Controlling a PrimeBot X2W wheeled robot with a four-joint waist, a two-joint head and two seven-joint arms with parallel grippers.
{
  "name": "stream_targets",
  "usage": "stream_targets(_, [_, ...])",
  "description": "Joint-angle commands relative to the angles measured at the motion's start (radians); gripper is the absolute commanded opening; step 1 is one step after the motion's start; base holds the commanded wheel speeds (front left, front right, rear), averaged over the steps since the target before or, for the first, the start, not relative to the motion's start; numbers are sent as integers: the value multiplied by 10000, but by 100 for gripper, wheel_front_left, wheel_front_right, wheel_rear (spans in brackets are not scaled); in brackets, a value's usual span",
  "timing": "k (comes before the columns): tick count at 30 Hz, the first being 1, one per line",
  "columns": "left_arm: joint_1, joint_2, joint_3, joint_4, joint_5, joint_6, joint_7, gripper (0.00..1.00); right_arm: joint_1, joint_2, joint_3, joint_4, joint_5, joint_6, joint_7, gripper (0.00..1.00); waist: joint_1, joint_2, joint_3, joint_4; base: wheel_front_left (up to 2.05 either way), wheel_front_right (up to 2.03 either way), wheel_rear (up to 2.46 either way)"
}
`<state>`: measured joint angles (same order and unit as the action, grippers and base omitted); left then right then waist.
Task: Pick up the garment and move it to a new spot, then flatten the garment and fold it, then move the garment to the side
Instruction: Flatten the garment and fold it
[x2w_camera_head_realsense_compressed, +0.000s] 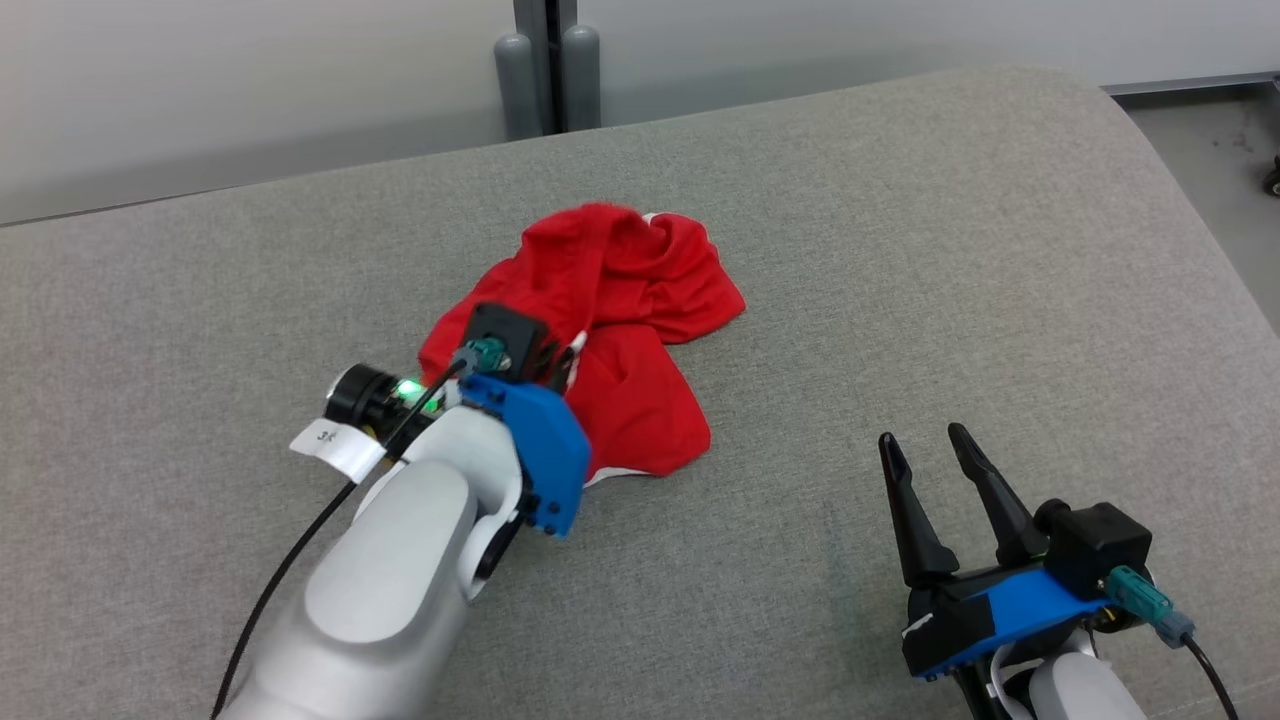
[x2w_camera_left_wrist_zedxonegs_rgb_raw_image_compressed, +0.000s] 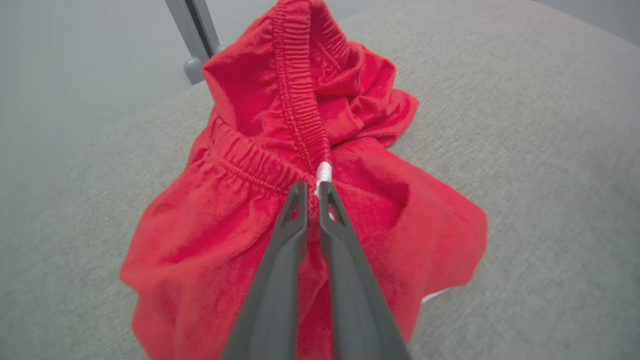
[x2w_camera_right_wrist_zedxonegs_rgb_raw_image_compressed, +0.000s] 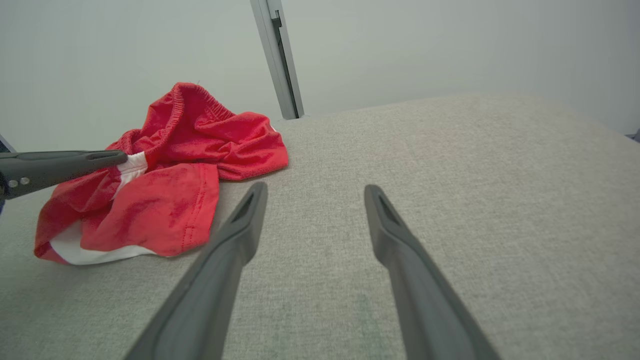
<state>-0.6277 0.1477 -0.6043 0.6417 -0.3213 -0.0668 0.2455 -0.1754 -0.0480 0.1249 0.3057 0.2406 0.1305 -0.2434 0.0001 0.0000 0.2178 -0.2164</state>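
Left gripper (x2w_camera_left_wrist_zedxonegs_rgb_raw_image_compressed: 312, 192) closed on the waistband (x2w_camera_left_wrist_zedxonegs_rgb_raw_image_compressed: 300, 115) of the garment (x2w_camera_left_wrist_zedxonegs_rgb_raw_image_compressed: 225, 240)
Nearest, well to the garment's right, the right gripper (x2w_camera_head_realsense_compressed: 922, 437) hangs wide open and empty. The left one's fingers pinch the elastic at the garment's white side stripe. The garment lies crumpled mid-table (x2w_camera_head_realsense_compressed: 900, 250). Such a thin pinch could slip once lifted, dropping it.

Grey fabric surface (x2w_camera_head_realsense_compressed: 900, 250), pale wall (x2w_camera_head_realsense_compressed: 250, 80), post (x2w_camera_head_realsense_compressed: 545, 70)

Looks like a robot test lab: grey fabric-topped bench (x2w_camera_head_realsense_compressed: 900, 300), bare white wall (x2w_camera_head_realsense_compressed: 250, 80) behind it, grey metal post (x2w_camera_head_realsense_compressed: 547, 70) at its far edge, plain floor (x2w_camera_head_realsense_compressed: 1200, 150) and a dark wheel (x2w_camera_head_realsense_compressed: 1273, 180) off its right side.
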Motion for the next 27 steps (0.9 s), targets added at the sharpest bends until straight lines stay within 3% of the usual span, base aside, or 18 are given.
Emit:
stream_targets(1, [-358,-281,167,-248,-344,-131,-302,0,-82,-43,-20,52,93,5,-69,100,-1,0,-50,36,0,0,0])
stream_targets(4, [-736,-829,403,-912,-1622,-433,-970,0,-143,-43,-16,134,143,5,-82,100,-1,0,-171,72,0,0,0])
stream_targets(10, [-1670,-972,-470,-2591,-4674,-578,-2280,0,-204,-47,158,247,205,5,-124,100,-1,0,-302,-44,0,0,0])
stream_targets(14, [-2492,-962,-1181,-3262,-6699,-283,-3643,0,-238,-43,311,319,290,5,-135,100,-1,0,-333,-172,0,0,0])
stream_targets(15, [-3119,-951,-1726,-3365,-7934,24,-4816,0,-272,-41,290,336,339,5,-168,100,-1,0,-239,-159,0,0,0])
stream_targets(22, [-2128,-825,-1592,-2221,-7663,204,-5102,0,-264,-40,-37,259,318,5,-194,100,-1,0,-17,312,0,0,0])
stream_targets(24, [-985,-355,-1124,-1830,-7313,237,-5112,0,-246,-44,-78,218,247,5,-203,100,-1,0,39,619,0,0,0])
stream_targets(27, [320,-104,-595,-1690,-7271,263,-5116,0,-220,-47,-144,225,169,5,-202,100,-1,0,23,983,0,0,0])
